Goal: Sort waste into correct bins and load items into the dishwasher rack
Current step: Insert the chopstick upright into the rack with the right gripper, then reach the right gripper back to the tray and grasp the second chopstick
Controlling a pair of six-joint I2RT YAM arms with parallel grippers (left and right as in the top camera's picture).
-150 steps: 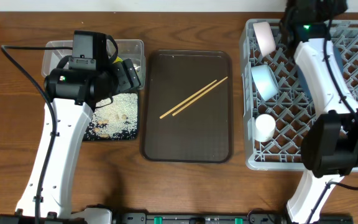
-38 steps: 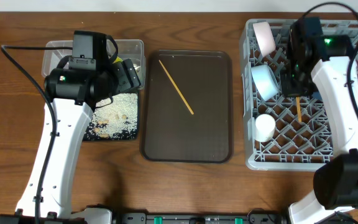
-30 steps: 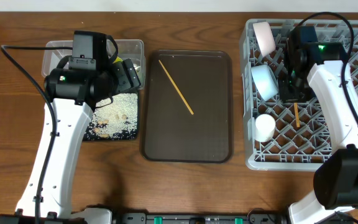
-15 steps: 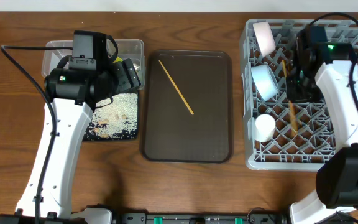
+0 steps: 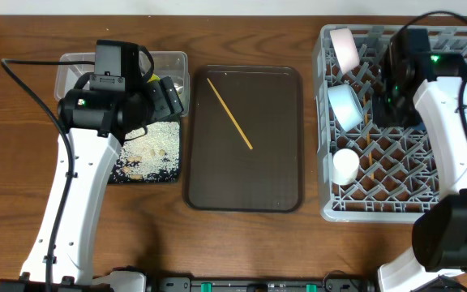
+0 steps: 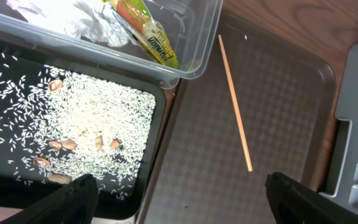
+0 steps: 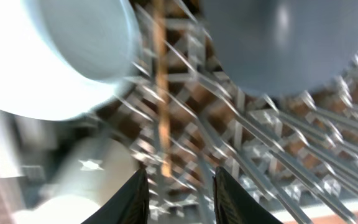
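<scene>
Waste is binned; bowls, cup and one chopstick sit in the rack. The other chopstick lies on the brown tray; left fingers are spread, right fingers partly open, both empty.

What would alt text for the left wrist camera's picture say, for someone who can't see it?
One wooden chopstick lies on a brown tray, beside a black tray of rice and a clear tub holding tissue and a wrapper.

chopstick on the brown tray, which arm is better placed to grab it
Probably left: the left gripper, open, hangs beside the tray with the chopstick in its wrist view; the right gripper is over the rack.
</scene>
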